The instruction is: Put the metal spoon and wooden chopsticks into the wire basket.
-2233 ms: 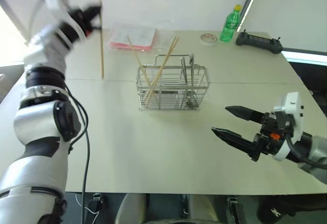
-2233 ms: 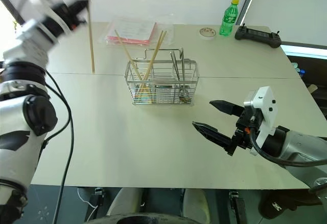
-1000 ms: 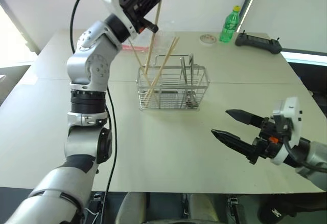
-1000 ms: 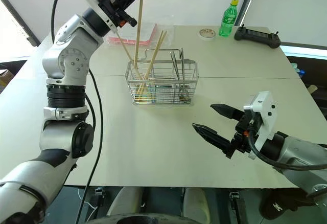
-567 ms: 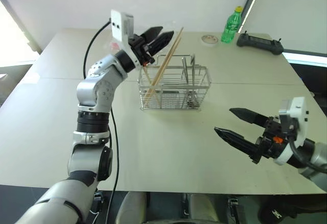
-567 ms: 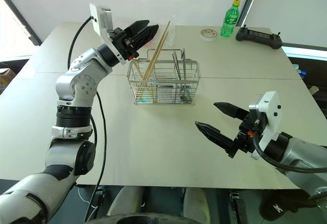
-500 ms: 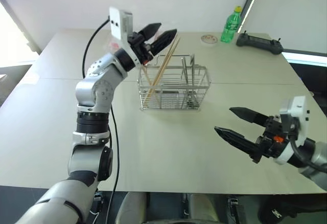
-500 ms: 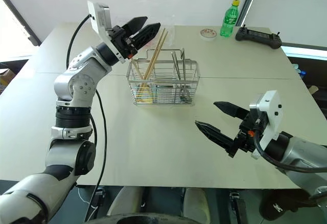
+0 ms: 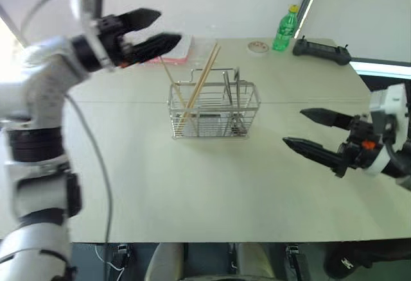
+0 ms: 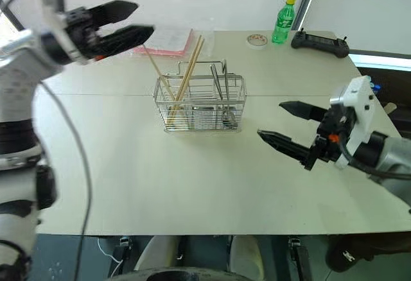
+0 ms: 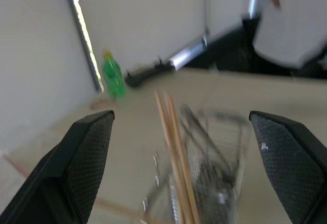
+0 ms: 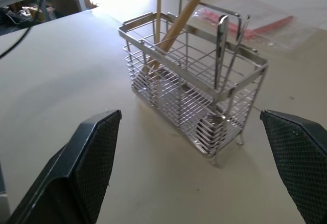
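While our left gripper (image 9: 151, 29) and right gripper (image 9: 313, 129) both hung spread and empty, the wooden chopsticks (image 9: 198, 88) and metal spoon (image 12: 220, 40) stood inside the wire basket (image 9: 214, 111); we judged a careless arm sweep could clip the leaning sticks, tipping it.

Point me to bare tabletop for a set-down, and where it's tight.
Free: the wide strip in front of the wire basket, between it and the table's near edge, and the stretch to the basket's left. Tight: the far edge, with the pink packet, green bottle and black controller.
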`<state>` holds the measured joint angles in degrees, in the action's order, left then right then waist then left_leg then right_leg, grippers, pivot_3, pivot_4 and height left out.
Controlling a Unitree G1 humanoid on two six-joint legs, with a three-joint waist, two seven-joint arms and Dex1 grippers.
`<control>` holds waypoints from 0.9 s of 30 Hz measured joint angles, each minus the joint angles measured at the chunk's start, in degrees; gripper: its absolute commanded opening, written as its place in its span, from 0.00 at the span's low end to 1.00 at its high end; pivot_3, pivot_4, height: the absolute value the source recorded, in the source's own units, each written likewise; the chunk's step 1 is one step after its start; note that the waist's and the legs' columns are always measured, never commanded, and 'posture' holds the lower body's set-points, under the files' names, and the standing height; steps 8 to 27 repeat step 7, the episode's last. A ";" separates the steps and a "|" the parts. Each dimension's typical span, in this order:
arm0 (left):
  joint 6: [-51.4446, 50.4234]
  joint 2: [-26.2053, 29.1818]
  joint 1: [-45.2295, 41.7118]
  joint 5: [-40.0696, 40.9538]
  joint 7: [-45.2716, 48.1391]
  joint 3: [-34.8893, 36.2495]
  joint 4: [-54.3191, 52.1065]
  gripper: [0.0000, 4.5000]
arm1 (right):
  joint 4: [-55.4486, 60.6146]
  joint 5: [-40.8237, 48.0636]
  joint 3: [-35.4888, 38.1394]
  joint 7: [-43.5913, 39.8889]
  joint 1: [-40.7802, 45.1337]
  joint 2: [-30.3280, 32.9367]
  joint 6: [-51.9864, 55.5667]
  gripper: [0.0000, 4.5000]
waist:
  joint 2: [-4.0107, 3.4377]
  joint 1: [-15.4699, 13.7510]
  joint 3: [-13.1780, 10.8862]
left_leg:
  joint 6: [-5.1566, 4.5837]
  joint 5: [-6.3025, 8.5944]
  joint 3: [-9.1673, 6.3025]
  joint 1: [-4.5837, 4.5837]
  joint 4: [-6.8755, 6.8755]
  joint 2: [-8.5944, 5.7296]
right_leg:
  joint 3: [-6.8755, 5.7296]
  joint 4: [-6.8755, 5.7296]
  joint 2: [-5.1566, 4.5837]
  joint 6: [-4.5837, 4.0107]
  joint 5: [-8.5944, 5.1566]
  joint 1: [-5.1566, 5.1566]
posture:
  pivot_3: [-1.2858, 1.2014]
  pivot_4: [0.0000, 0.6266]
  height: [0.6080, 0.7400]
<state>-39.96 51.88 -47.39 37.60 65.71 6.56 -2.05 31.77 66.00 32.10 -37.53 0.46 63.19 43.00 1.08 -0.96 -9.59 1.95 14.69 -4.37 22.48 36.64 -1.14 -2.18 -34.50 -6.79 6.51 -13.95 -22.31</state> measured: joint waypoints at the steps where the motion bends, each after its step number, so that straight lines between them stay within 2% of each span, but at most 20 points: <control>1: 0.33 3.43 2.77 -0.45 4.07 -1.05 -0.73 0.99 | -1.79 -1.49 -0.47 -1.90 1.07 0.59 -0.05 1.00 | 0.00 -0.04 -0.02 | 0.00 0.00 -0.04 0.05 -0.03 0.02 | -0.02 0.09 0.00 -0.01 0.00 -0.02 | 0.52 0.24 0.62; 3: 0.47 7.92 6.81 -1.06 8.58 -1.52 -1.27 0.99 | -4.57 -3.56 -1.08 -4.41 2.47 1.10 -0.21 1.00 | 0.00 0.11 -0.03 | 0.00 0.00 -0.02 0.07 -0.10 0.03 | -0.01 0.20 -0.02 -0.01 0.01 -0.01 | 0.52 0.24 0.62; 6: 0.99 10.63 9.76 -1.97 11.20 -1.25 -1.66 0.99 | -7.72 -5.84 -2.62 -6.47 5.08 1.04 -0.22 1.00 | -0.02 0.09 -0.05 | 0.01 0.00 -0.03 0.08 -0.18 0.08 | -0.01 0.27 -0.13 -0.01 0.01 -0.03 | 0.52 0.24 0.62; 27: 1.70 10.85 10.53 -2.34 11.30 -1.13 -1.90 0.99 | -8.15 -6.41 -3.42 -6.88 6.19 0.86 -0.22 1.00 | -0.02 0.10 -0.05 | 0.01 0.00 -0.03 0.07 -0.22 0.09 | -0.01 0.29 -0.13 0.00 0.01 -0.04 | 0.52 0.24 0.62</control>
